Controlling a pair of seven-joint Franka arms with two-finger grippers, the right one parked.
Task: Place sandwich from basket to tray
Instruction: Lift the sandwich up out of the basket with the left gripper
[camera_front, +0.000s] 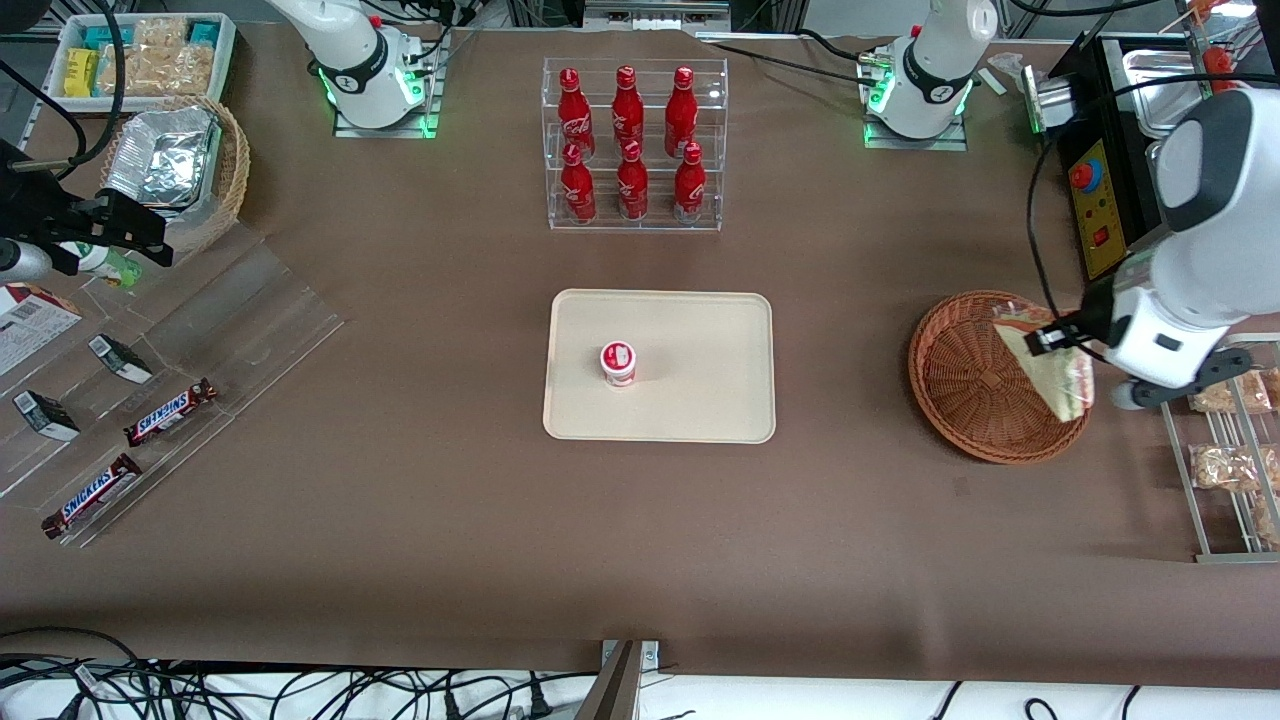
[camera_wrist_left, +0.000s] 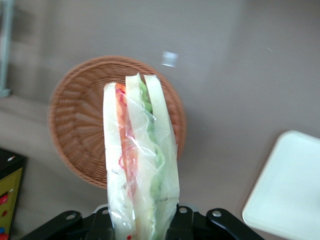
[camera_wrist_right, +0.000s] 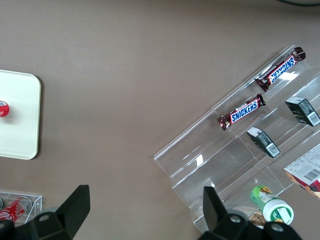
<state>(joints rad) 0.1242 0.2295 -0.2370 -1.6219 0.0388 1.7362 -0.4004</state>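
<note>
Now hand (camera_front: 1052, 338) gripping sandwich (camera_wrist_left: 140, 165) above basket (camera_front: 965, 385)

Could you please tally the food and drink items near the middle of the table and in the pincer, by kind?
Red bottles in the clear rack: 6
Small red-lidded cup on the tray: 1
Sandwich, held by the pincer above the basket: 1
Total: 8
</note>
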